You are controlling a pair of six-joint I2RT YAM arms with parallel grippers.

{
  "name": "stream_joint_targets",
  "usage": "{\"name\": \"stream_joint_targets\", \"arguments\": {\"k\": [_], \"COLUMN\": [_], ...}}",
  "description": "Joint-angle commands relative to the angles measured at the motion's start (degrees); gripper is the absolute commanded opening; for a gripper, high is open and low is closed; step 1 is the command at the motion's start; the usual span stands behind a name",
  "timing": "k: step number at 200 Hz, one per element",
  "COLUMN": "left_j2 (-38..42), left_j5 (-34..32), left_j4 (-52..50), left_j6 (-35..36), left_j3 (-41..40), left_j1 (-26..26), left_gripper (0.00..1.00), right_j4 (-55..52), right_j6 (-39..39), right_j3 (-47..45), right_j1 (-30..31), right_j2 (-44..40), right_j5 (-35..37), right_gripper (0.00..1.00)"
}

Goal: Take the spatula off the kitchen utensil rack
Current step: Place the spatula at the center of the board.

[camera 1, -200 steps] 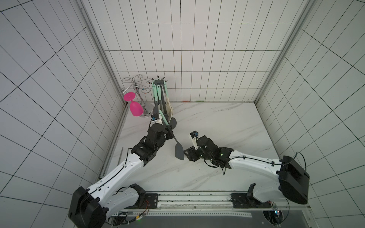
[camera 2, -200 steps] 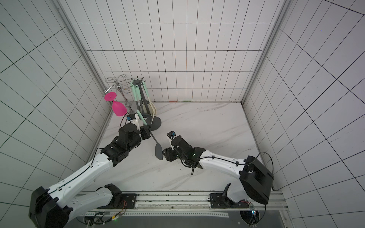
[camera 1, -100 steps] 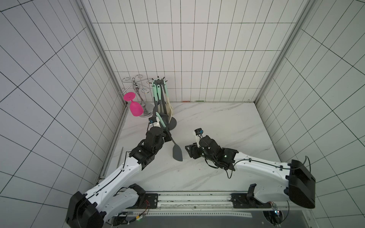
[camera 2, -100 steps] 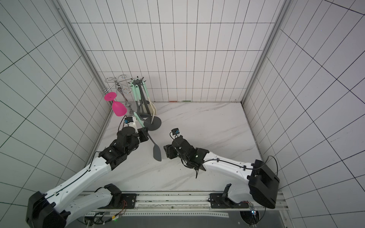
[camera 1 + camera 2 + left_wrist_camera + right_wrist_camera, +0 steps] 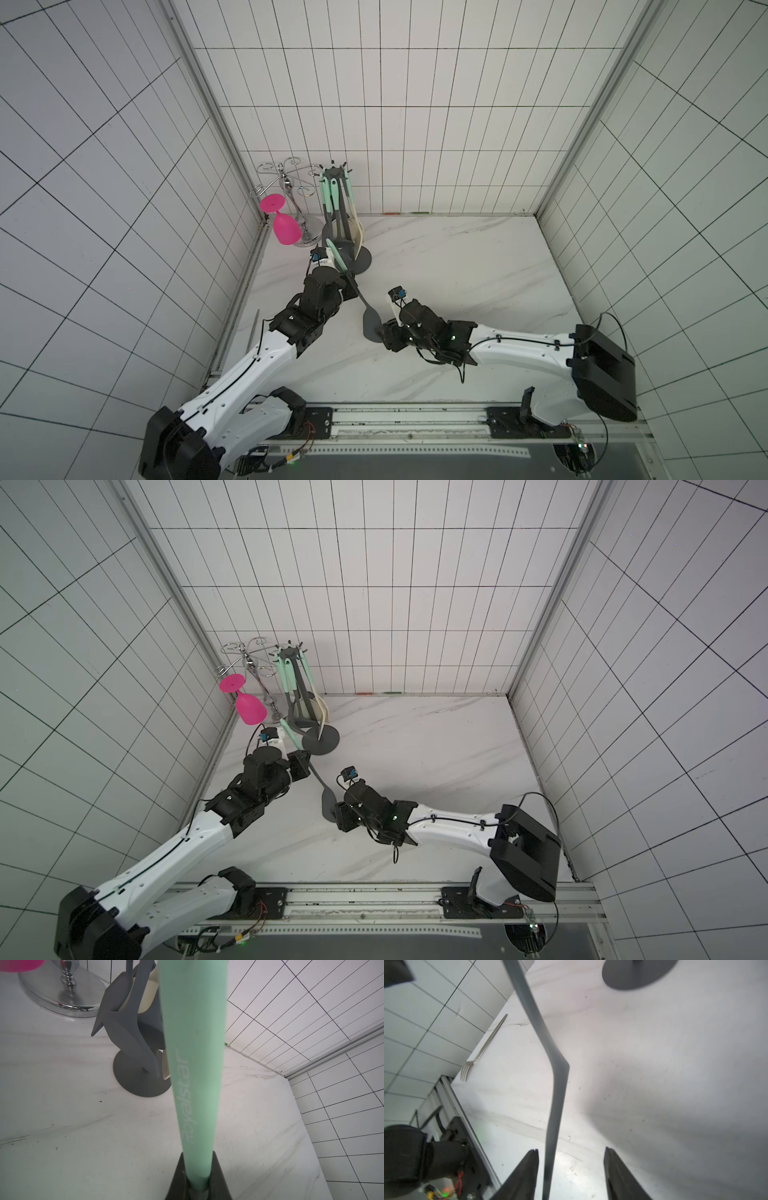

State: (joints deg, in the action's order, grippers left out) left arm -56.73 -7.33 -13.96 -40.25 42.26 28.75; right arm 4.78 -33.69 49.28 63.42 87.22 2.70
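The spatula (image 5: pixel 361 300) is already off the kitchen utensil rack (image 5: pixel 361 261). It hangs slanted in the air over the white table (image 5: pixel 478 270), between my two arms. The left arm (image 5: pixel 249 361) and the right arm (image 5: pixel 519 353) reach in from their own sides and meet near the middle of the table. The rack stands at the back by the wall, and other tools (image 5: pixel 328 199) hang from it. The green end of the spatula is near the rack, but I think it does not touch it. Next to the rack is a shiny glass holder (image 5: pixel 291 187) with a pink glass (image 5: pixel 286 228) hanging upside down. The left gripper (image 5: pixel 198 1180) pinches tight on the green handle and carries all the weight. The right gripper (image 5: pixel 571 1153) is the thing that has just changed. A moment ago it waited a little to the side of the grey blade with its jaws wider. Now it has slid in around the blade and its jaws are narrower. In the right wrist view the blade stands on its edge between the fingers (image 5: pixel 527 1169). It is close to one finger and well apart from the other, so nothing squeezes it yet. I think I am starting to pass the spatula over, and the left side must not let go before the right side has it. A small fork (image 5: pixel 483 1047) lies at the table's edge.
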Motion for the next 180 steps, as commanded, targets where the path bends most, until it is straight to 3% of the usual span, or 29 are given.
{"name": "stream_joint_targets", "arguments": {"k": [1,10,21,45,53,75,97,114,153,165,180], "left_j2": [2.45,2.94,3.09,1.72,1.01,-1.7,-4.98,-7.8,-14.13,-15.86,-16.91], "left_j5": [4.16,5.18,7.25,13.58,16.19,23.62,30.01,32.7,35.53,35.53,34.32], "left_j4": [-0.57,-0.81,-0.85,-0.74,-0.06,2.01,5.06,7.47,14.68,15.08,14.17], "left_j6": [-0.91,-0.47,0.66,3.72,4.93,7.8,8.5,7.73,5.17,4.67,4.42], "left_j3": [1.53,1.52,1.59,1.71,1.47,0.94,0.55,0.62,0.78,1.54,2.36], "left_j1": [-0.44,-0.63,-1.14,-2.27,-2.48,-2.63,-2.58,-2.34,-1.86,-1.85,-1.82], "left_gripper": [0.0,0.0,0.0,0.01,0.09,0.47,0.58,0.57,0.43,0.32,0.11], "right_j4": [1.21,1.2,1.39,5.3,7.67,17.59,23.6,25.1,28.07,29.64,30.82], "right_j6": [-1.03,-1.01,-0.76,-2.44,-4.05,-10.03,-13.78,-14.87,-18.07,-19.31,-20.76], "right_j3": [3.63,3.63,3.26,0.34,-1.19,-6.75,-9.83,-10.63,-12.51,-13.27,-14.19], "right_j1": [0.04,-0.04,-0.29,-1.85,-2.86,-6.0,-8.08,-8.74,-9.27,-9.65,-10.01], "right_j2": [0.74,0.61,0.18,-1.43,-1.9,-2.83,-3.06,-3.32,-3.99,-3.96,-4.11], "right_j5": [-0.99,-0.91,-0.94,-3.66,-5.56,-11.46,-15.22,-16.74,-18.28,-19.02,-19.35], "right_gripper": [0.2,0.18,0.0,0.0,0.0,0.0,0.0,0.0,0.0,0.0,0.0]}}
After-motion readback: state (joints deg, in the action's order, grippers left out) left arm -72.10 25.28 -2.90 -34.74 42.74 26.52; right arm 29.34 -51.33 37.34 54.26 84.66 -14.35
